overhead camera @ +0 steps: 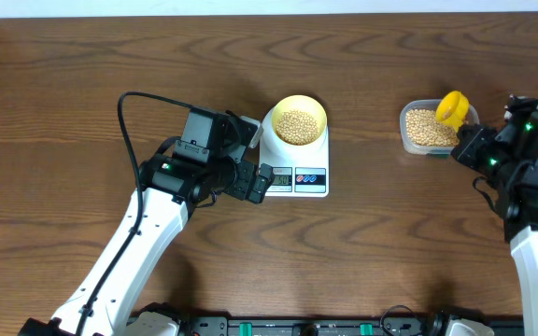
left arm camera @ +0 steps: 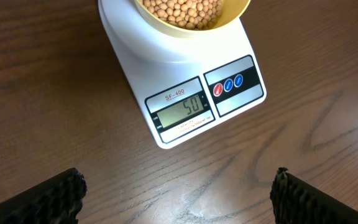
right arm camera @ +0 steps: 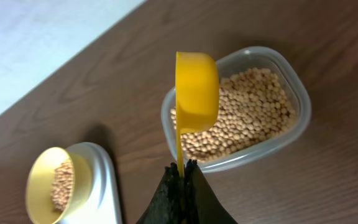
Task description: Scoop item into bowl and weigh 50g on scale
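Left pincer (left arm camera: 180, 200) was spread wide with nothing in it, hovering just short of the display end of the scale (left arm camera: 135, 68), both pads clear of it. Right pincer (right arm camera: 182, 180) was clenched tight on the thin handle of the yellow scoop (right arm camera: 196, 93).

The scale sat roughly mid-table, with its long axis running from the far side back toward the robot. The platform end was farther away, and the display (left arm camera: 185, 109) and coloured buttons (left arm camera: 229, 85) were at the near end, by the left arm. The display read 50. The pale-yellow bowl (overhead camera: 318, 110) stood upright on the platform with a layer of beans (overhead camera: 295, 126) in the bottom.

The scoop's long axis ran straight out from the right pincer, cup end leading. The cup was up in the air over the clear plastic tub (right arm camera: 300, 112), not down in it. From the right wrist view it looked turned on its side, and I couldn't tell if anything was in it. The tub lay well to the right of the scale, with plenty more beans (right arm camera: 247, 118) inside.

The table (overhead camera: 390, 261) was dark brown wood grain with some scuffing near the scale. Past its far edge the right wrist view showed only a pale, blurry floor (right arm camera: 30, 37), so not much of the room.
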